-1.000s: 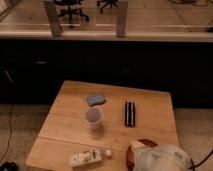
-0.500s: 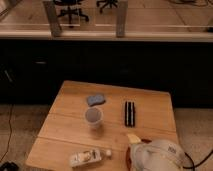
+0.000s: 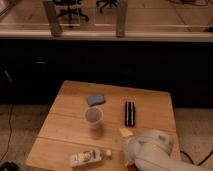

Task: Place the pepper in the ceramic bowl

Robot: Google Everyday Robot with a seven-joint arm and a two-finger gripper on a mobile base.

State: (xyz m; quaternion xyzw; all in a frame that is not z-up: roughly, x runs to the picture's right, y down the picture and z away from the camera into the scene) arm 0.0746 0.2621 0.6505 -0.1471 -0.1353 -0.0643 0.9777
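My white arm reaches over the front right of the wooden table (image 3: 65,125). My gripper (image 3: 133,150) is at the arm's left end, low over the spot where the bowl stands. The ceramic bowl is almost wholly hidden under the arm; only a thin orange-brown edge (image 3: 130,164) shows at the arm's lower left. The pepper is hidden from view.
A small translucent cup (image 3: 93,116) stands mid-table. A blue-grey sponge (image 3: 96,99) lies behind it. A black oblong object (image 3: 130,113) lies to the right. A white bottle (image 3: 90,157) lies on its side near the front edge. A dark counter runs behind the table.
My arm has moved left and further over the bowl. The orange rim that showed earlier is now nearly all covered. Nothing else on the table has moved.
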